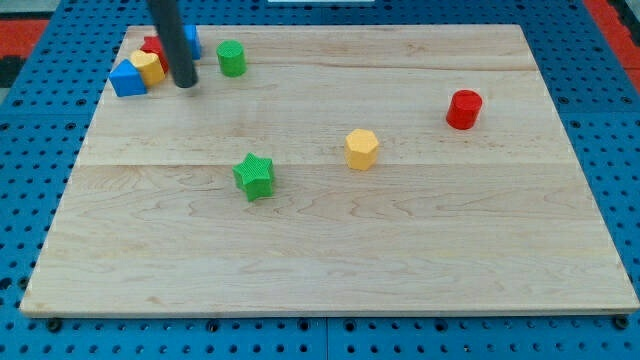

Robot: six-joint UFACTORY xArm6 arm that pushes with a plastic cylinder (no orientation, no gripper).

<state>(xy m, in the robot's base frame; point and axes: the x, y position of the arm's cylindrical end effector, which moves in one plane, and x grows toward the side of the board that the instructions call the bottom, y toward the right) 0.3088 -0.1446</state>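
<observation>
Board: wooden board [330,250] of pale planks, lying on a blue pegboard surface [600,100] that shows on all sides.
Green star: green star block [254,175], the block nearest the view's bottom, left of centre, well apart from everything else.
Yellow hexagon: yellow hexagonal block [361,149], a little farther and to the right of the star, near the board's middle.
Red cylinder: red cylinder [464,109], farther right again, alone on the right half.
Blue block: blue block [127,79] with a peaked top, at the far left edge, touching the yellow block [148,66] just beside it.
My tip: my tip [186,84] rests on the board just right of that yellow block, the dark rod rising out of the view's top.
Green cylinder: green cylinder [231,58], near my tip on its right, apart from it.
Far corner: red block [153,46] behind the yellow one, and a second blue block [192,41] partly hidden by the rod; their shapes cannot be made out.
Pincer: the arm carries none, only the rod, so there is no grasp to tell.
</observation>
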